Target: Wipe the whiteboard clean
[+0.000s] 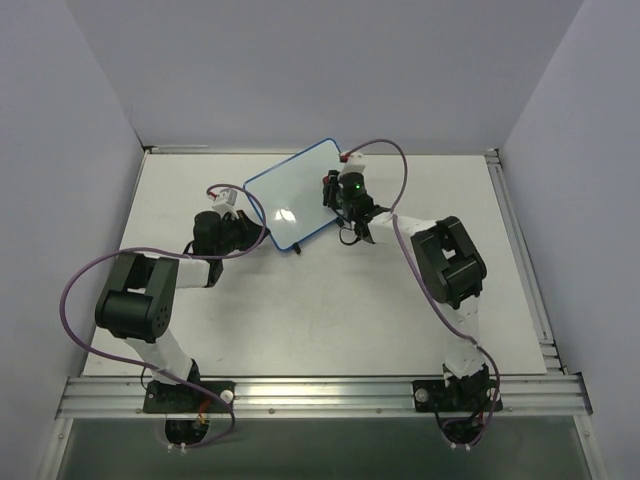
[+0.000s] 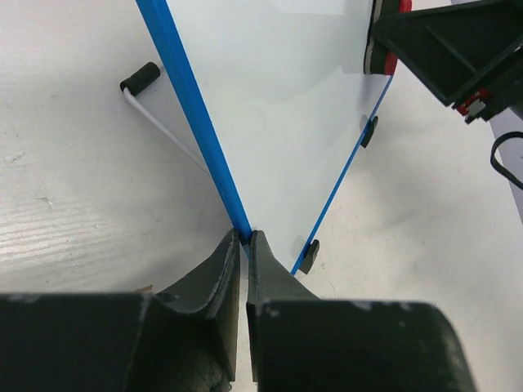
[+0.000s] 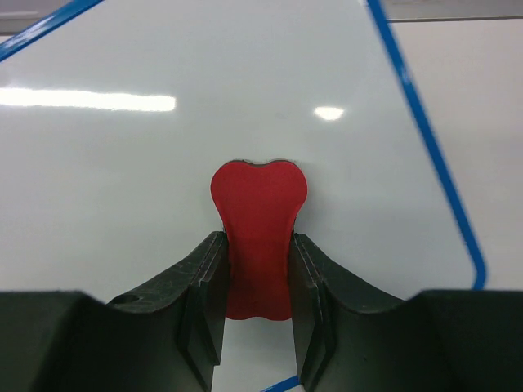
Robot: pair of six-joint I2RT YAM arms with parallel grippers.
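Observation:
The whiteboard, white with a thin blue rim, stands tilted at the middle of the table on black feet. My left gripper is shut on its blue rim at a near corner. My right gripper is shut on the small red eraser and presses it flat against the board face. The eraser also shows in the left wrist view, at the board's far edge. The board face looks blank in all views, with only light glare.
A white stand leg with a black tip rests on the table behind the board. Purple cables loop over both arms. Pale walls close in the table on three sides, and a metal rail runs along the near edge.

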